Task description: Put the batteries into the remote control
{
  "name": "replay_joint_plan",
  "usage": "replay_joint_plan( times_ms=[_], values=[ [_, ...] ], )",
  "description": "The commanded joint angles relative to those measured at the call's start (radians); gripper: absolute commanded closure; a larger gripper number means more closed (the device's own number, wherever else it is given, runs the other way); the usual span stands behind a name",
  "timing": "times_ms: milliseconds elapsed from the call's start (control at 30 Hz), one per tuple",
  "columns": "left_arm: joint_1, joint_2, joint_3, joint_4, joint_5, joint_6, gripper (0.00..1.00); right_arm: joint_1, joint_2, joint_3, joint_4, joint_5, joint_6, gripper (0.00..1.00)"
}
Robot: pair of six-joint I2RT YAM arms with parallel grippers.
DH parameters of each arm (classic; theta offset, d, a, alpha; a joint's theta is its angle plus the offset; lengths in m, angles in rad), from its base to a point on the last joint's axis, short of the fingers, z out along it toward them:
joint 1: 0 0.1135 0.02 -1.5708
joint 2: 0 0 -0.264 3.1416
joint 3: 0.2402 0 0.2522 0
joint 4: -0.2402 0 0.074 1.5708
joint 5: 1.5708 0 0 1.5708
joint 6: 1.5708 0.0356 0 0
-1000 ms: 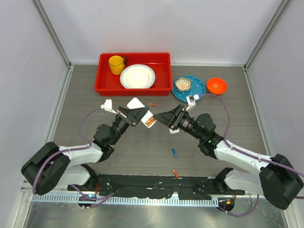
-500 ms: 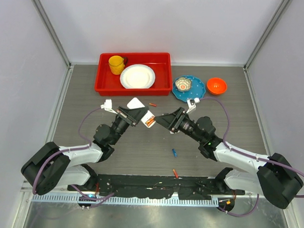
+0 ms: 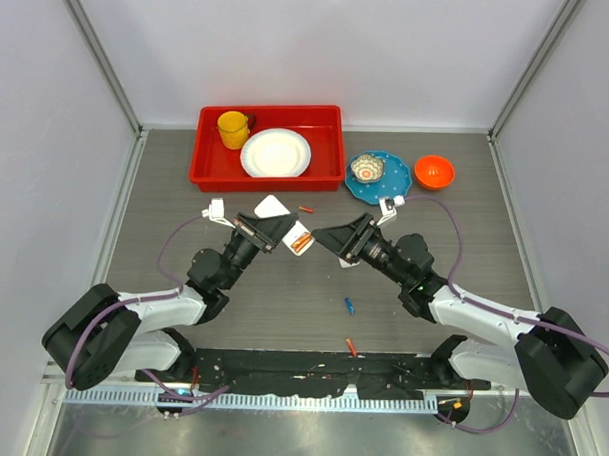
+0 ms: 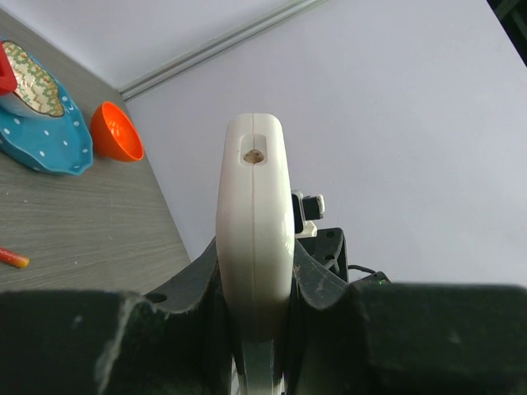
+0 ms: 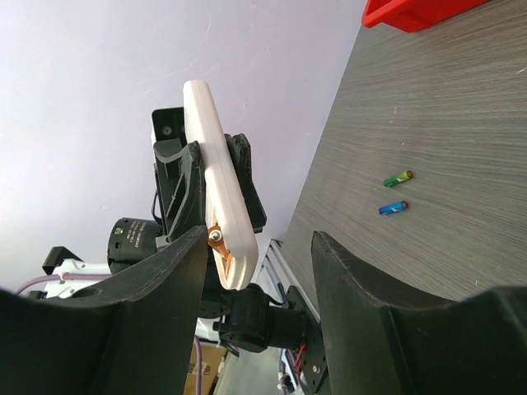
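My right jaws, apart and holding nothing, have eased in this last second until their tips sit just beside the remote control [image 3: 297,240]. My left jaws clamp it edge-up above the desk [image 3: 281,317]. I judge a seating press comes next. The red tray [image 3: 211,173] holds a white plate [image 3: 276,153] and a yellow cup [image 3: 232,128]. The blue dish [image 3: 378,191] holds a small patterned bowl [image 3: 367,169]. Loose batteries [image 3: 350,306] lie on the desk.

A red tray [image 3: 327,149] is sitting on the grey table [image 3: 282,302], holding 1 yellow cup [image 3: 232,128] and 1 white plate [image 3: 276,153] (side by side). Nearby, a blue dish [image 3: 388,184] is carrying 1 patterned bowl [image 3: 367,169], just beside 1 orange bowl [image 3: 434,171].
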Motion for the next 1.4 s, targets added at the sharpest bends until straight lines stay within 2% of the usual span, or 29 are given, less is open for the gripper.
replay_joint_plan(
  times_ms=[0,633,1100,1367],
  values=[
    [-0.004,-0.004,0.030,0.271,0.005,-0.003,1.00,-0.004,0.013,0.012,0.065,0.003,0.006,0.42],
    [-0.004,0.007,0.050,0.270,0.011,-0.008,1.00,0.004,0.066,0.042,0.051,-0.051,-0.001,0.43],
    [-0.004,-0.004,0.023,0.271,-0.005,0.002,1.00,-0.018,-0.039,0.028,-0.032,0.029,-0.009,0.40],
    [-0.004,0.001,0.026,0.270,-0.001,0.000,1.00,-0.021,-0.038,0.042,-0.021,0.021,-0.011,0.40]
  ],
)
